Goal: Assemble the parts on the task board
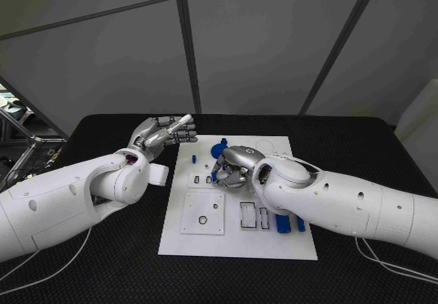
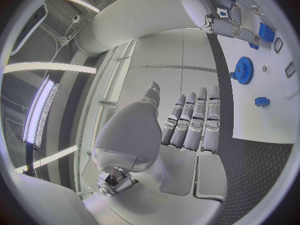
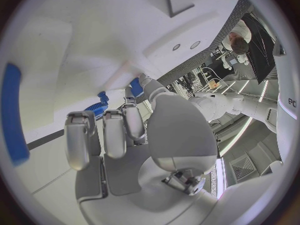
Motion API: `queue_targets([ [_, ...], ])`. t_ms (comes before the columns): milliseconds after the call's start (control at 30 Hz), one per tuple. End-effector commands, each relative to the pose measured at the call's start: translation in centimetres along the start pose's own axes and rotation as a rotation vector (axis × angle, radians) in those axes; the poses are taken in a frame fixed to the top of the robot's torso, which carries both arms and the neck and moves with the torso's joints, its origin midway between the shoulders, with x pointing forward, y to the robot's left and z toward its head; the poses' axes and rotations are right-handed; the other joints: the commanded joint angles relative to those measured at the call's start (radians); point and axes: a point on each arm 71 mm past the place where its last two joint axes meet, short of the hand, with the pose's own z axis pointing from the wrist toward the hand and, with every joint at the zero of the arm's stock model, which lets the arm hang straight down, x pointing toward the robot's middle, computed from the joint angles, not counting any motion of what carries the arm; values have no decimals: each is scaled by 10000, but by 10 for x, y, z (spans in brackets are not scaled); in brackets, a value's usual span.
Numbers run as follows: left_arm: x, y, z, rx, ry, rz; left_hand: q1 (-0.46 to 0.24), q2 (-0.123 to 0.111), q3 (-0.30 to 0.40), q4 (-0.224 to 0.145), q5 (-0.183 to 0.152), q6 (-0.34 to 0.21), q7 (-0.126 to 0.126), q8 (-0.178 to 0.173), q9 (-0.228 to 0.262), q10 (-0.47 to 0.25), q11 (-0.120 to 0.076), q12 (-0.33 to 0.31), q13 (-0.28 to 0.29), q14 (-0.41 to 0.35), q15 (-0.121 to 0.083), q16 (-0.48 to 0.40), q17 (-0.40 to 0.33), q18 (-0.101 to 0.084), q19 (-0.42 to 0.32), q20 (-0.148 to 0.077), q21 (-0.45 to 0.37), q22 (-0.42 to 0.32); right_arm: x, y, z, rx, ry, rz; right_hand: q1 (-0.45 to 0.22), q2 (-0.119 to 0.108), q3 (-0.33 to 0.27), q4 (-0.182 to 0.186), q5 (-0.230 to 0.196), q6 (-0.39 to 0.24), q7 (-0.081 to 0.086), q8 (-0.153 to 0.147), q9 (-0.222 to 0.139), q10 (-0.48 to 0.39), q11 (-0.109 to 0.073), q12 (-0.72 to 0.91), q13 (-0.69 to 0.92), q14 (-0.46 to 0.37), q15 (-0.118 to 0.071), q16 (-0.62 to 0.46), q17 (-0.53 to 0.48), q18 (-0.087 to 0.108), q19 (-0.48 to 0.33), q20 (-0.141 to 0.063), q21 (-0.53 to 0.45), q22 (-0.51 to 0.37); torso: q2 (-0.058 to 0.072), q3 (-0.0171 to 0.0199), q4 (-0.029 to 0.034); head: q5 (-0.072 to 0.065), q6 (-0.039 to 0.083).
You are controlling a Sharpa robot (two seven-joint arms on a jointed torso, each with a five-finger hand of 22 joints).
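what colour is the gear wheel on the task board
Blue. The round toothed gear wheel stands out best in the left wrist view, lying on the white task board.

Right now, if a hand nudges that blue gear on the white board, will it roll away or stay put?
The blue gear appears to lie flat on the task board, so it would probably slide, not roll. It looks like small rigid plastic, likely light, and its toothed rim should offer fingers some grip.

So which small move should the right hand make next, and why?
Probably opening the right hand's fingers, to leave the small blue part on the board. It hangs low over the board's middle, fingers curled down, beside the blue gear, and the small blue part is at its fingertips. The left hand is raised beside the board, fingers straight, holding nothing.
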Motion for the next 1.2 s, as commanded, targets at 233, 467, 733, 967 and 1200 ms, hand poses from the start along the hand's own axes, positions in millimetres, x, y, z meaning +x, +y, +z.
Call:
queue_targets([
  [233,1,-1,0,63,117,-6,31,7,-6,-26,40,65,255,-33,10,69,-21,-56,-11,-18,39,-34,-13,-141,63,-3,19,-10,0,0,0,33,-20,-90,-145,-115,-136,-19,-84,-330,63,-54,-45,-172,38,-261,-98,549,118,-65,413,-65,846,109,-78,2297,2,-2,-1,-7,-2],
  [467,1,-1,0,60,117,-6,31,7,-6,-26,40,65,255,-33,10,69,-21,-56,-11,-18,39,-34,-13,-141,63,-3,19,-10,-1,0,0,22,-122,-40,-267,-189,-224,30,-106,-456,81,-42,-46,-192,58,-306,-137,548,140,-76,401,-62,838,135,-86,2285,1,-3,-3,-17,-5],
  [733,0,0,0,-43,147,24,24,14,-17,-44,41,66,250,-42,11,74,-21,-69,-10,-14,38,-49,-12,-140,62,-4,17,-18,-8,1,-5,-290,-959,395,-514,-636,-963,441,-143,-1017,166,-34,-49,-351,140,-615,-402,538,210,-125,340,-52,816,204,-113,2247,-6,8,4,-24,0],
  [967,-2,3,-1,-477,672,757,-81,167,-139,-177,55,672,110,150,147,1111,-294,288,126,1164,-319,381,277,-98,745,-283,422,90,-18,0,-25,-1408,-1457,1228,296,-866,-1659,990,-94,-1754,318,-37,-66,-690,270,-1309,-997,463,311,-292,152,77,493,298,-433,1740,-43,14,-6,36,7],
  [1200,-3,10,-4,-1450,1712,2385,-23,337,-198,-302,50,1594,-318,398,346,2317,-787,583,233,2703,-892,1038,876,-93,1882,-833,1202,401,-41,-7,-49,-2210,-1896,2041,1074,-842,-1877,1417,-94,-1756,308,28,11,-822,260,-1690,-1357,415,315,-440,8,148,317,316,-633,1457,-138,51,-53,108,44],
])
